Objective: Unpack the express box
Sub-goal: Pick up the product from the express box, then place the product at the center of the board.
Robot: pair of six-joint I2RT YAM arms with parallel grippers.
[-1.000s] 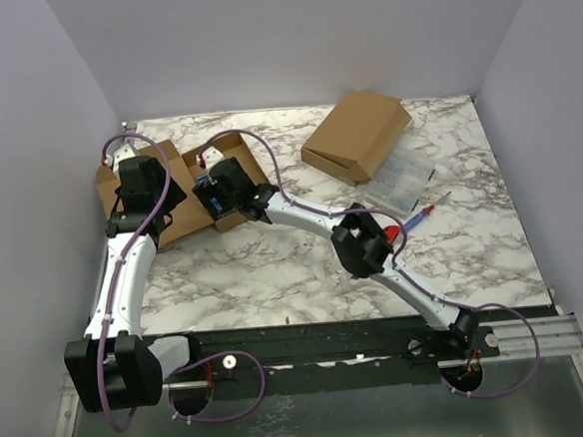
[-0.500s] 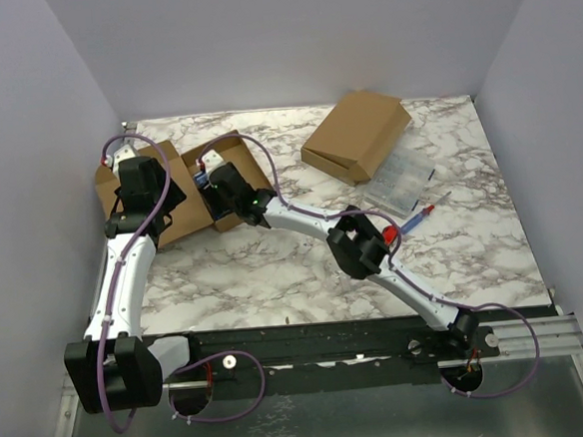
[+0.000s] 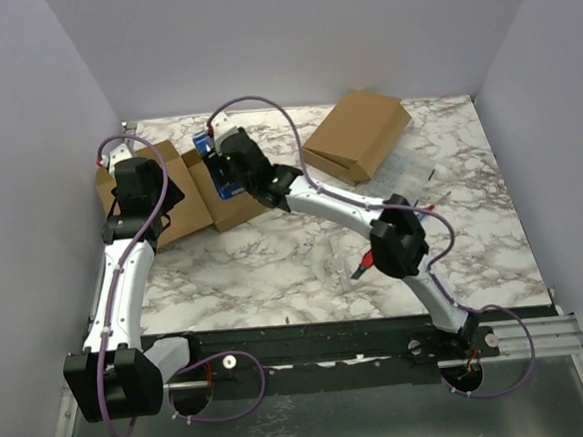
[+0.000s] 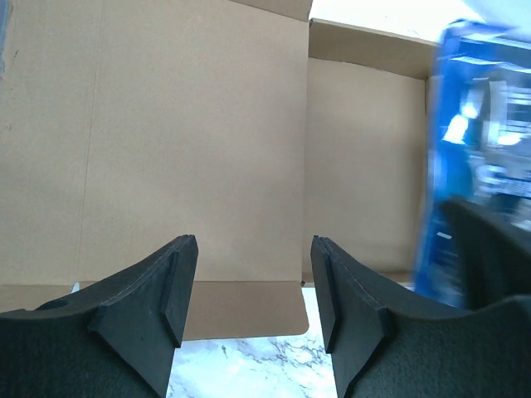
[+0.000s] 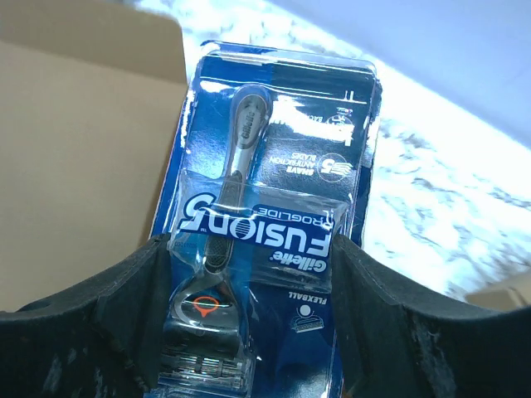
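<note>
Found left gripper [image 4: 253,290] spread and empty, parked over bare flap of open brown cardboard express box [image 4: 166,124]. Found right gripper [image 5: 249,274] clamped on blue plastic razor blister pack [image 5: 265,207], held up by box wall, just right of left gripper. Judged unpacking part done: pack out, not yet set down; couldn't tell if more was inside. Read label and grip only from right wrist; left wrist gave just a blurred blue edge. Spotted closed brown cardboard carton [image 3: 356,134] and clear plastic packet [image 3: 401,176] beyond right gripper from top only.

Bright even light, soft shadows; razor pack [image 4: 474,166] motion-blurred in left wrist view.
</note>
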